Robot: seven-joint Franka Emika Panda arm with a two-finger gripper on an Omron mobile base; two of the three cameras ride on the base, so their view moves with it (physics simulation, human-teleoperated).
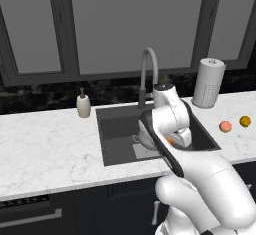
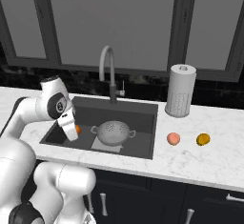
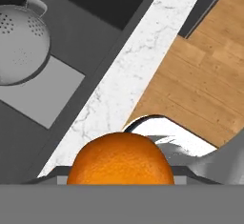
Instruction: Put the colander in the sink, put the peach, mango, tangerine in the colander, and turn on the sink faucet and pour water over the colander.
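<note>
Right base view: end effector [image 2: 76, 130] grips the tangerine [image 2: 78, 129] above the marble counter's [image 2: 200, 161] sink [image 2: 143, 139].

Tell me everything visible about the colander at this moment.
The colander is a silver-grey metal bowl pierced with small holes, with a loop handle on each side of the rim. It stands upright on the floor of the sink, partly over the lighter square patch. It looks empty, and nothing grips it.

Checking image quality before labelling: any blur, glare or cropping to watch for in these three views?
Left base view: sharp, evenly lit, but the arm hides most of the colander. Right base view: crisp, colander plainly visible, no glare. Hand view: the tangerine looms large and is cropped at the bottom.
</note>
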